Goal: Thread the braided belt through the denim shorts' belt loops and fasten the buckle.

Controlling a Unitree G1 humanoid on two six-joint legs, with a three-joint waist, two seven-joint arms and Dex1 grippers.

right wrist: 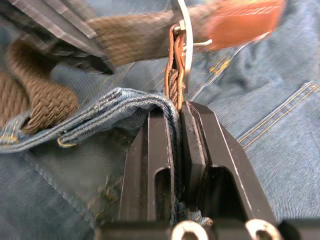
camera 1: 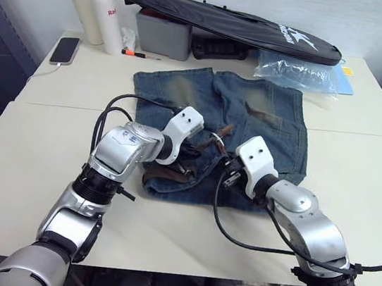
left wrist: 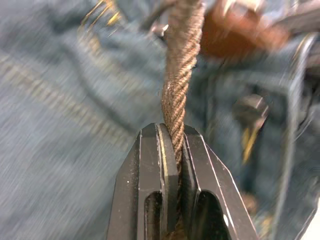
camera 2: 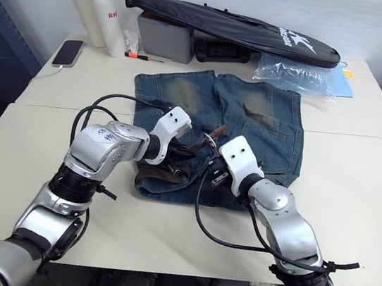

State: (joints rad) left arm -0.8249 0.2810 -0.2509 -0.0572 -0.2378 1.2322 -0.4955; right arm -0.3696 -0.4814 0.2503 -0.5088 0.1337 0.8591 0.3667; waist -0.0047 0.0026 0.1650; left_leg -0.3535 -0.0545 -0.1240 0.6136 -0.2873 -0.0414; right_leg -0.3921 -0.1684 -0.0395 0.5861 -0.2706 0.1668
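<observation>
Nearest to us, our left gripper (left wrist: 171, 150) is pinched tight on the dark brown braided belt (left wrist: 181, 75), the woven strap running up out from between the two black fingers. Our right gripper (right wrist: 176, 130) is closed too, clamped on a folded edge of the faded blue denim shorts (camera 1: 265, 118) at the waistband; whether the belt strap is caught in that same pinch we cannot tell. Just past those fingertips sits the silver metal buckle (right wrist: 181, 35), with a tan leather tab (right wrist: 240, 25) beside it.

From the head, we see both grippers meeting low over the near edge of the shorts, close together, the belt bunched in loops on the waistband between them and the buckle (camera 1: 217, 142) lifted a little above the cloth. The shorts lie flat on the cream table (camera 1: 31, 163), legs pointing away from us.

Farther back, a clear plastic bag (camera 1: 297, 71) lies to the right, a grey box (camera 1: 163, 36) sits under a long black zipped bag (camera 1: 236, 23), and two tall white flasks (camera 1: 96, 10) and a phone (camera 1: 64, 50) stand at the far left.
</observation>
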